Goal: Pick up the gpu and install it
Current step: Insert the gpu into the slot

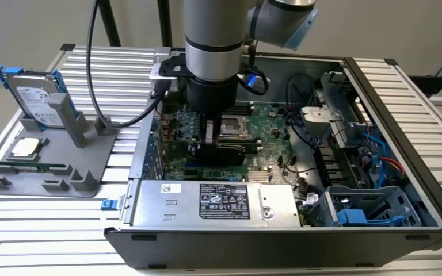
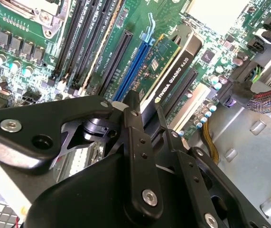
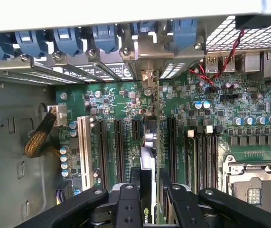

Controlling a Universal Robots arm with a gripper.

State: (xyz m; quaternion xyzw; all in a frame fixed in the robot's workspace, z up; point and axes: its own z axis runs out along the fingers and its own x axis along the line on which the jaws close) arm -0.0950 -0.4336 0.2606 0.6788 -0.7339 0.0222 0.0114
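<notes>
Exterior view: the arm (image 1: pixel 213 40) reaches down into the open computer case (image 1: pixel 405 172), its gripper (image 1: pixel 219 144) low over the motherboard (image 1: pixel 271 123), just in front of the empty CPU socket (image 1: pixel 233 122). The gpu (image 1: pixel 225 154) stands on edge beneath the gripper, among the expansion slots. The jaws are closed on the card's upper edge, pinching it. On the exterior view's left, a grey holder (image 1: pixel 48 167) on the table (image 1: pixel 21 230) carries a hard drive (image 1: pixel 35 98), upright in a blue frame, and a memory stick (image 1: pixel 33 167) lying flat. The power supply (image 1: pixel 213 201) lies along the near side of the case.

Second wrist view: the gpu (image 2: pixel 175 76), black face outward with a green edge beside it, stands just beside the blue slot (image 2: pixel 134 71); the black fingers (image 2: pixel 140 156) grip it from either side.

First wrist view: the card (image 3: pixel 149 152) runs edge-on between the fingers (image 3: pixel 128 209) toward the rear brackets (image 3: pixel 102 40). It appears lined up with a slot, though whether it is fully seated cannot be told.
</notes>
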